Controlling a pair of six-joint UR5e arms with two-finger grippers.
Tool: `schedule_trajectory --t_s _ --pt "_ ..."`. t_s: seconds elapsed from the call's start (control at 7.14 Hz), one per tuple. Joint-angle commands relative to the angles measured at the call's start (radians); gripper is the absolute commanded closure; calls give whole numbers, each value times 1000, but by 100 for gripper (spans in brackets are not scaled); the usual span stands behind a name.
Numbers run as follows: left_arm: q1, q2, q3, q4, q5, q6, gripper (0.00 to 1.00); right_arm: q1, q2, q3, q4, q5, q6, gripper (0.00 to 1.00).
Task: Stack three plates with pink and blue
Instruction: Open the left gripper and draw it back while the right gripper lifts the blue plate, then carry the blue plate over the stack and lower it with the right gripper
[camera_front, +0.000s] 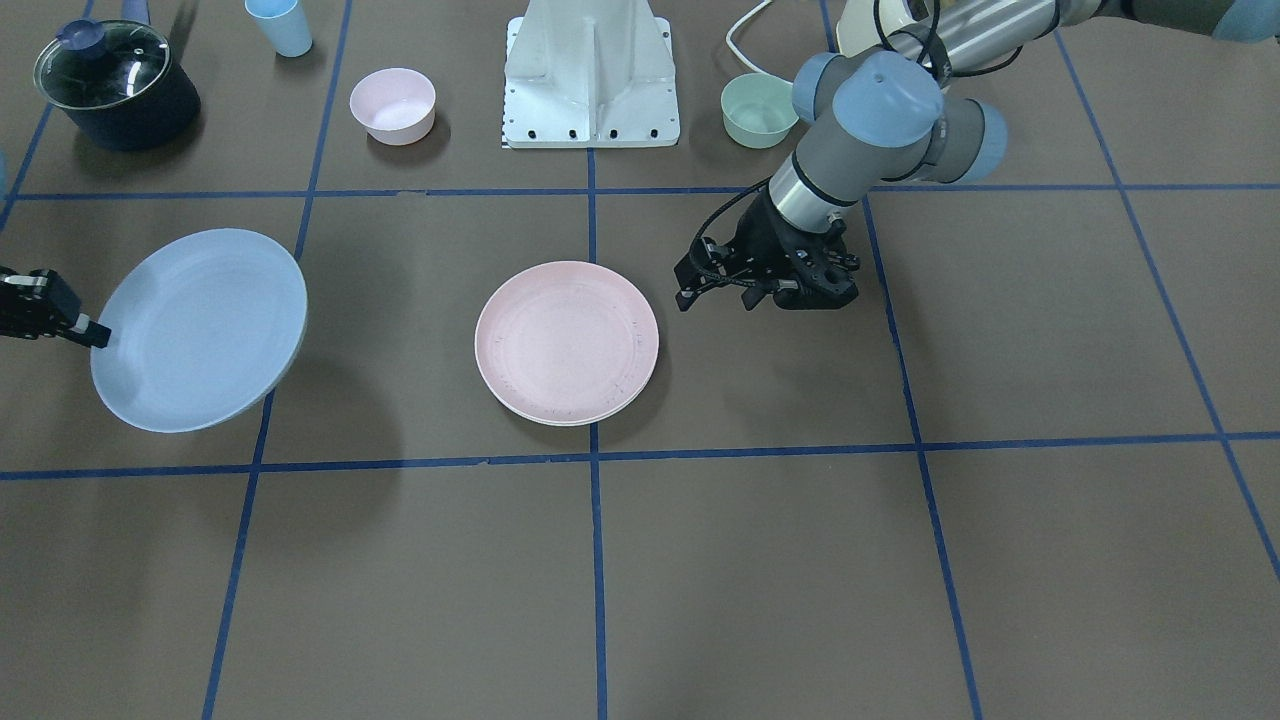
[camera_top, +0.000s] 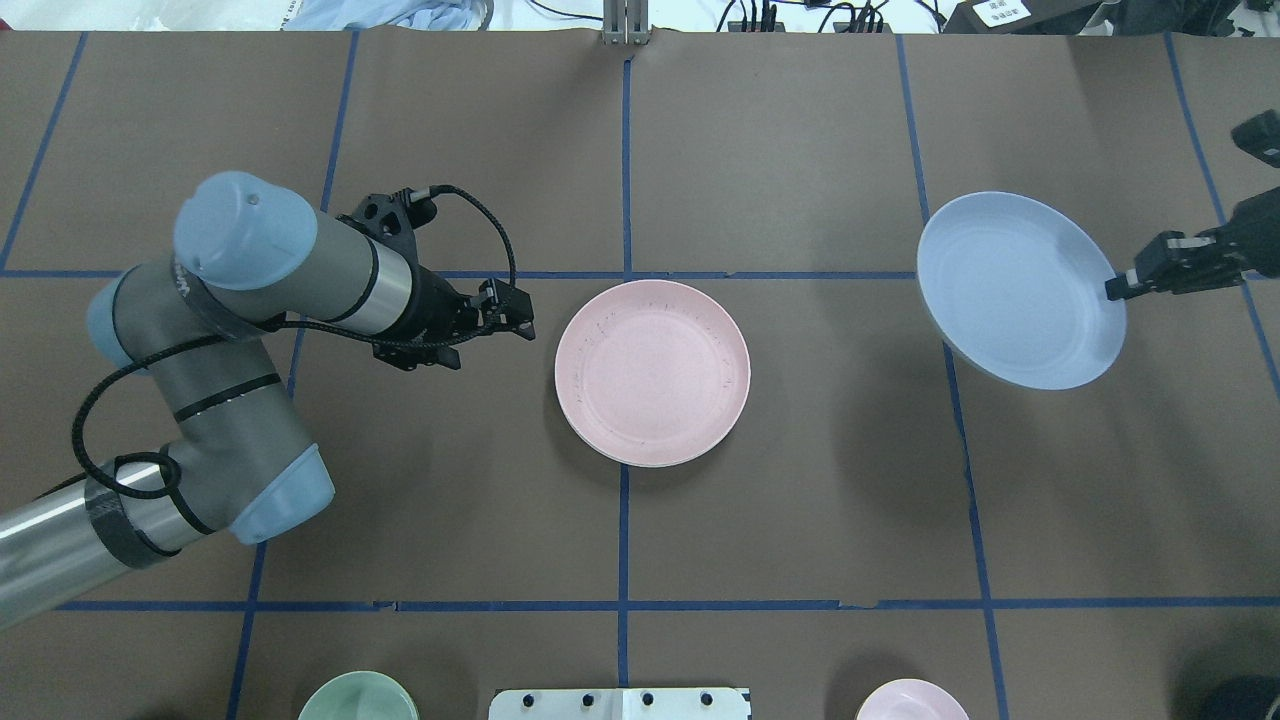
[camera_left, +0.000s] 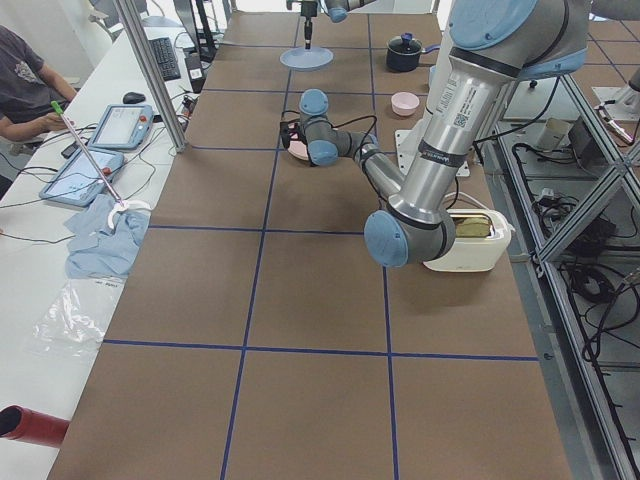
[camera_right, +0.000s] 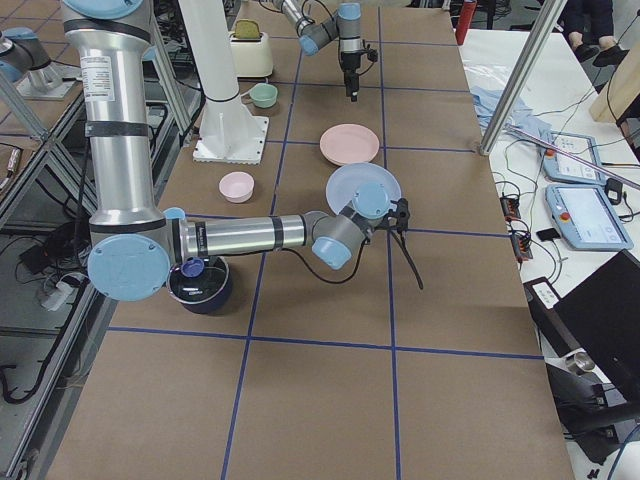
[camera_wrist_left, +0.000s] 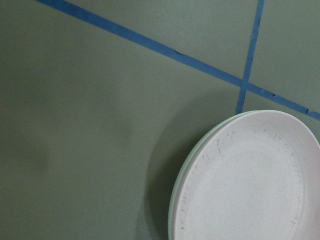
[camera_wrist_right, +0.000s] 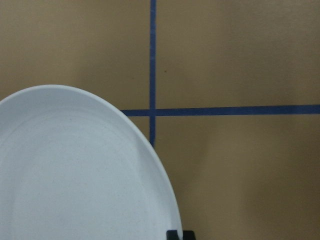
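Blue plate (camera_front: 198, 328) sits at the front-facing view's left, tilted and lifted off the brown table (camera_front: 760, 560), its shadow thrown apart from it. The right gripper (camera_front: 98, 334) is clamped on its outer rim, the arm behind cut off by the frame edge. A pink plate (camera_front: 566, 342) lies flat at the table's middle, and the left gripper (camera_front: 795, 298) hangs just beside it without touching. Its fingers are parted wide. Overhead, the same layout appears mirrored, and the right arm is again mostly out of frame. From the left end, the near arm's far wrist covers most of the pink plate. From the right end, the near arm carries the blue plate above the surface. The left wrist camera shows a pale green plate (camera_wrist_left: 171, 220) as a thin rim under the pink one, both cropped at the corner. The right wrist camera shows the blue plate's face cropped, with two dark fingertips (camera_wrist_right: 175, 234) at its rim.
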Motion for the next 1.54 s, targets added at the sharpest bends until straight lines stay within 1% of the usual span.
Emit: schedule_trajectory --t_s 0.0,0.14,0.28,0.42,0.56,0.7,0.84,1.12,1.4 --pt "-84 72 -90 126 -8 265 0 -173 108 24 -6 -154 182 100" --pt "-117 139 -142 128 -8 345 0 -229 181 25 -71 -206 242 100" --pt "-142 188 -170 128 -8 384 0 -280 256 48 -184 -269 249 100" --pt "-168 221 -173 122 -8 434 0 -333 312 95 -310 -329 249 100" --pt "-173 224 -167 128 15 430 0 -376 361 111 -387 -376 249 100" --pt "-182 236 -164 134 59 435 0 -427 372 111 -395 -422 249 100" --pt "-193 244 -163 137 59 442 0 -474 371 105 -397 -472 249 100" --pt "-193 246 -161 137 61 445 0 -512 374 97 -399 -484 249 100" --pt "-193 250 -161 137 61 445 0 -518 378 84 -399 -487 250 98"
